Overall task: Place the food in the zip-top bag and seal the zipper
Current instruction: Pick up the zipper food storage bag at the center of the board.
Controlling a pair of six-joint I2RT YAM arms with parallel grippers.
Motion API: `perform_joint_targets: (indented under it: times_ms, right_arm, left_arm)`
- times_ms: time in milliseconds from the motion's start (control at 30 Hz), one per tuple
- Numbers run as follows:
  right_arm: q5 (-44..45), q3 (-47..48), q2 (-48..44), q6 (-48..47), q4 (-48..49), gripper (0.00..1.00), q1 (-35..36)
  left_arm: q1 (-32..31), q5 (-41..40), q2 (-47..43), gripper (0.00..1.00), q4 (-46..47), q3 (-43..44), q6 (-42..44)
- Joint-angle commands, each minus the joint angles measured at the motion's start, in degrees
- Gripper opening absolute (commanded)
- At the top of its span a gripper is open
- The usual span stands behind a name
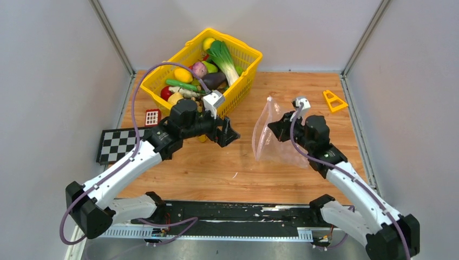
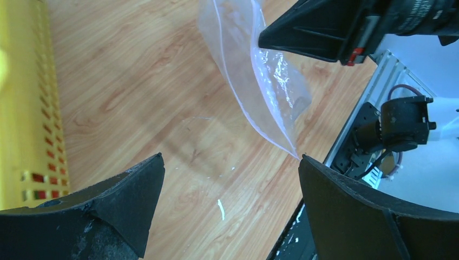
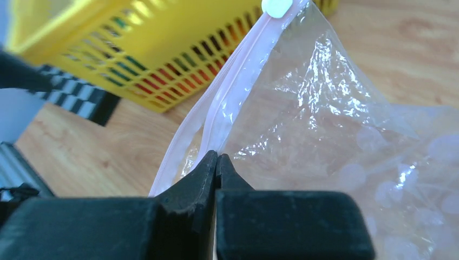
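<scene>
The clear zip-top bag (image 1: 269, 138) stands lifted off the wooden table at centre right. My right gripper (image 3: 216, 154) is shut on one lip of its mouth, just beside the pale pink zipper (image 3: 227, 92), whose white slider (image 3: 277, 7) sits at the far end. The food (image 1: 205, 76), a pile of toy fruits and vegetables, lies in the yellow basket (image 1: 244, 81) at the back. My left gripper (image 2: 231, 157) is open and holds nothing. It hovers over bare wood between basket and bag (image 2: 265, 81), its right fingertip near the bag's lower corner.
A checkerboard mat (image 1: 116, 143) lies at the table's left edge, with a small red grid block (image 1: 152, 116) beside it. At the back right lies a yellow triangle (image 1: 334, 101). Grey walls close in both sides and the back.
</scene>
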Motion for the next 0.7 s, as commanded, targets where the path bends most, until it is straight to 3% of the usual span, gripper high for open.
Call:
perform_joint_targets:
  times_ms: [0, 200, 433, 567, 667]
  right_arm:
    - [-11.4, -2.9, -6.6, -3.1, 8.0, 0.00, 0.2]
    - [-13.4, -5.5, -12.6, -2.7, 6.8, 0.00, 0.2]
    - [-16.0, -5.3, -13.8, 0.0, 6.3, 0.00, 0.2]
    - [-15.4, -5.7, -14.2, 2.1, 7.2, 0.00, 0.2]
    - [-16.7, -5.1, -13.2, 3.5, 7.5, 0.00, 0.2]
  left_arm:
    - [-3.7, -1.6, 2.4, 1.00, 5.8, 2.2, -2.8]
    - [-6.4, -3.7, 5.0, 0.89, 10.2, 0.8, -6.5]
    - [-10.1, -4.0, 10.2, 0.64, 11.7, 1.5, -7.7]
    - [-10.6, -5.9, 11.5, 0.61, 12.0, 1.0, -8.0]
    - [-10.6, -5.1, 11.8, 0.47, 13.6, 0.5, -8.7]
